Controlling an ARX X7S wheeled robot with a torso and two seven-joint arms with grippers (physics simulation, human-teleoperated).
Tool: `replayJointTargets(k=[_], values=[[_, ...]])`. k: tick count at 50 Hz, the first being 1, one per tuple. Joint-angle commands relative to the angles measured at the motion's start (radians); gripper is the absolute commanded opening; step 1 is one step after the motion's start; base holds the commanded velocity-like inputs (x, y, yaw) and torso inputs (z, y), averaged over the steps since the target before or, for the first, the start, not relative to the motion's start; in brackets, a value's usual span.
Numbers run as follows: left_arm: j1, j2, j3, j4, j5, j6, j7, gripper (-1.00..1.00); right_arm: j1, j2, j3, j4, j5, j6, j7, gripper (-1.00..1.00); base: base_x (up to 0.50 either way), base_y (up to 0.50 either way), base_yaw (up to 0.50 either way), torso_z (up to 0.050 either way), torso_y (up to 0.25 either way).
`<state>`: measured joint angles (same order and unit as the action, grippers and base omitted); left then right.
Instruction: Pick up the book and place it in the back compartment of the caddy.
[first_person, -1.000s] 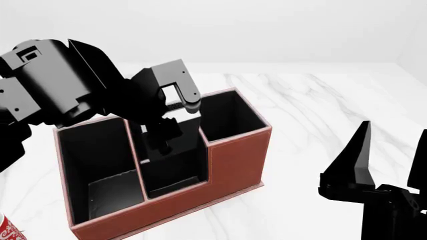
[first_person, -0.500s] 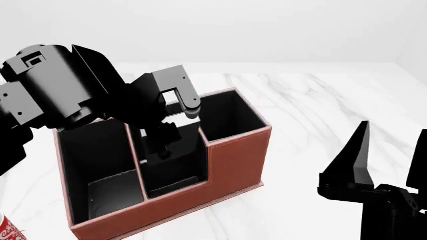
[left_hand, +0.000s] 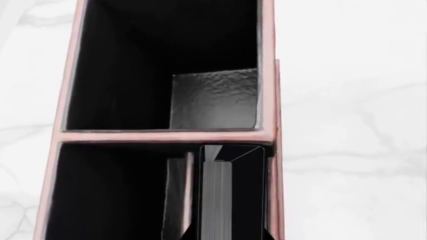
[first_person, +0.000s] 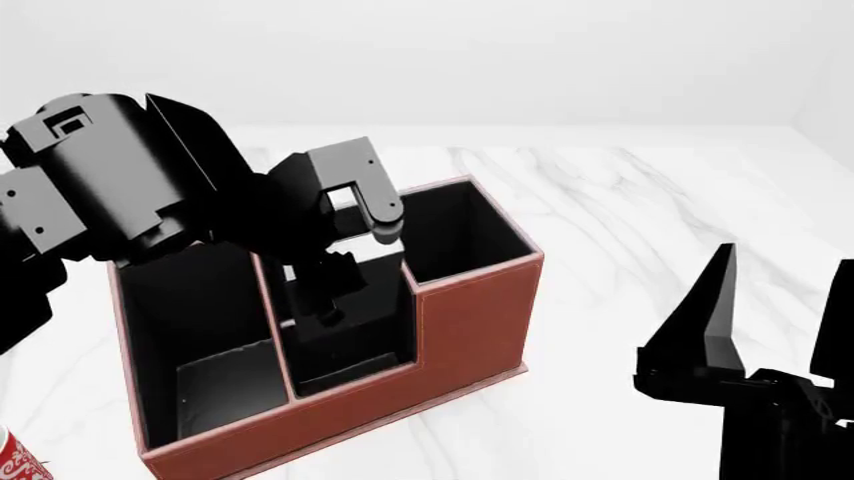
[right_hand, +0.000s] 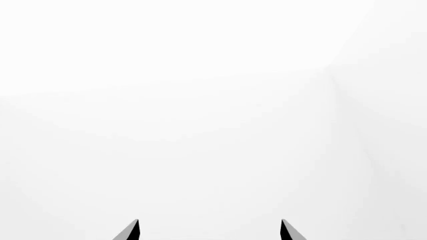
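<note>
Left gripper (first_person: 327, 285) over the caddy (first_person: 467, 320), clamped on the book (left_hand: 223, 192), which hangs upright inside a narrow cell beside a divider. From the head, that cell is the front-middle one. Right gripper (first_person: 787, 310) idles spread and empty at 4 o'clock. Best: keep the book vertical, clear the walls, lower fully before releasing.

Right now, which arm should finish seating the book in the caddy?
Left. The left gripper already holds the book upright inside the caddy, while the right gripper hangs open and empty off to the side.
</note>
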<state>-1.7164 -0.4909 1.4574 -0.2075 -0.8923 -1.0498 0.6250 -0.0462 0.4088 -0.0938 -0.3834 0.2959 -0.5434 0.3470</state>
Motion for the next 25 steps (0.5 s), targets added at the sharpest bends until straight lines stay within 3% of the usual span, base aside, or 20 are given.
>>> replayJointTargets(k=[1,25], values=[[-0.013,0.017,-0.047,-0.003,0.001,0.001,0.010,-1.00,0.001,-0.015,0.017,0.001,-0.017,0.003,-0.018,1.00,0.00,0.00,0.00,0.000,0.000],[0.000,0.036,-0.080,-0.056,-0.047,-0.007,0.038,-1.00,0.005,-0.015,0.012,0.010,-0.018,0.001,-0.014,1.00,0.00,0.00,0.00,0.000,0.001]])
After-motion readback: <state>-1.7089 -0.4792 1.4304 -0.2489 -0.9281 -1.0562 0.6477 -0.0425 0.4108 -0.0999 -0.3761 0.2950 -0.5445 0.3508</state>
